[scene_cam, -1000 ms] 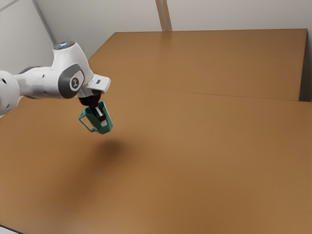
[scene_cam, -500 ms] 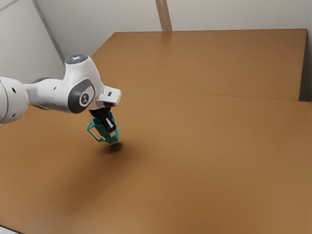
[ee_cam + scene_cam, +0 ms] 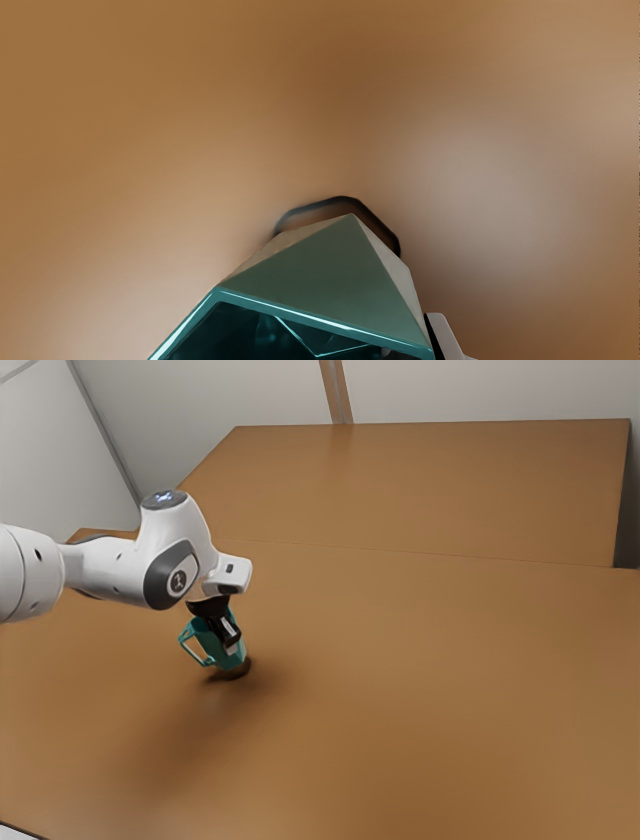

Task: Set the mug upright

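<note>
Left of centre in the exterior view, our gripper (image 3: 231, 646) was closed on the teal mug's (image 3: 217, 651) wall — presumably so its base stayed free to meet the tabletop (image 3: 400, 690). Mouth up, it leaned; whether it touched, we couldn't tell.

The mug (image 3: 219, 653) is in the gripper (image 3: 231, 646), low at the table (image 3: 420, 680), in the part towards the exterior view's left, and whether its base touches the table top I cannot tell. Its handle (image 3: 188, 644) points to the exterior view's left, on the same side from which the arm (image 3: 110, 568) comes in, and its open end leans up towards the hand. Behind the table stands the wall (image 3: 480, 390).
</note>
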Controlling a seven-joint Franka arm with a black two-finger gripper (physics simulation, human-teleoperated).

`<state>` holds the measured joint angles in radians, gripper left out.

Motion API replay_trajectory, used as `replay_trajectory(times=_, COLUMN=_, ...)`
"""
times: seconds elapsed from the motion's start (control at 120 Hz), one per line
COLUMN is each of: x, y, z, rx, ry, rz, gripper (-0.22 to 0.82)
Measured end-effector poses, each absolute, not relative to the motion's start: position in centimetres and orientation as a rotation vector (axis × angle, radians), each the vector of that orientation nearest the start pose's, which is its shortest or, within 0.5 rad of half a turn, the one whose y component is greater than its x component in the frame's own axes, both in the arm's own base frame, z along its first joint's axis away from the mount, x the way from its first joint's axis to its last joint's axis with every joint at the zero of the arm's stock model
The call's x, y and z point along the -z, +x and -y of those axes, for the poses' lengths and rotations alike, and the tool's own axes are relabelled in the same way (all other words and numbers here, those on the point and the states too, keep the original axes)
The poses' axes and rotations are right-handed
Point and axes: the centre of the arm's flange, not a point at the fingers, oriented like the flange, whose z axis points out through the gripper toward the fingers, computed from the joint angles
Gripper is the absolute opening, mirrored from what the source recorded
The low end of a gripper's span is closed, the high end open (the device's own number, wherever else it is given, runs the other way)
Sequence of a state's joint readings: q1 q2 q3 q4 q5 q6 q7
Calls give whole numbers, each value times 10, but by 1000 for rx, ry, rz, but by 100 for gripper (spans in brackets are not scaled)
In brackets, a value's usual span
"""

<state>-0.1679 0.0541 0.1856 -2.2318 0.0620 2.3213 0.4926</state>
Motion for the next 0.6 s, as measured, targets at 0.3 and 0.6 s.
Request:
replay_trajectory(times=0.3, x=-337, y=527, z=-3, rx=33, ry=-2983, rz=-765, gripper=-18)
replay_trajectory(times=0.6, x=-338, y=528, z=-4, rx=58, ry=-2994, rz=-738, gripper=-3)
